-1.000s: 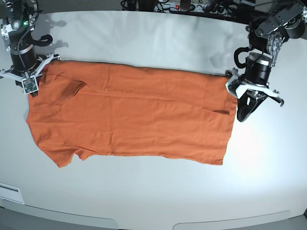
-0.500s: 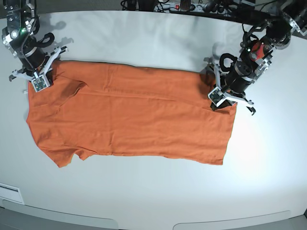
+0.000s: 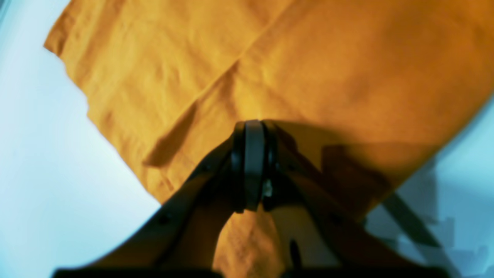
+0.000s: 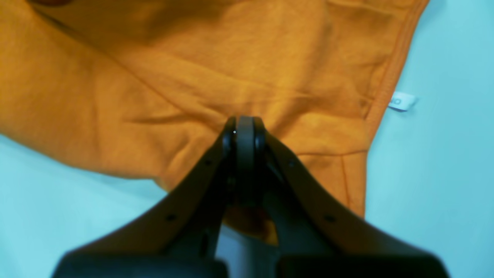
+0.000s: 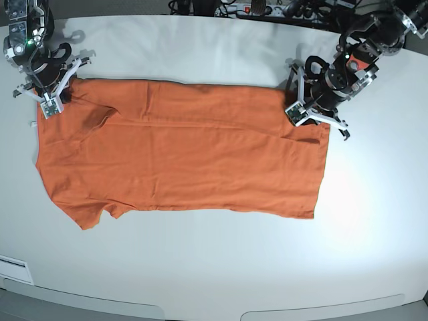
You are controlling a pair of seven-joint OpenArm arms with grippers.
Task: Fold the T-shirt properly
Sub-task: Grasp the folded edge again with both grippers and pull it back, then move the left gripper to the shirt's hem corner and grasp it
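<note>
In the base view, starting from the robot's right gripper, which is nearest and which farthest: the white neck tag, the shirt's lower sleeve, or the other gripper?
1. neck tag: just below the right gripper, beside the T-shirt collar.
2. lower sleeve: same side, toward the table's front.
3. left gripper: far across, at the hem end.

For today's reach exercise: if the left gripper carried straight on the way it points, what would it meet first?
The T-shirt: the left gripper, shut, already holds the orange cloth, which fills the view ahead.
</note>
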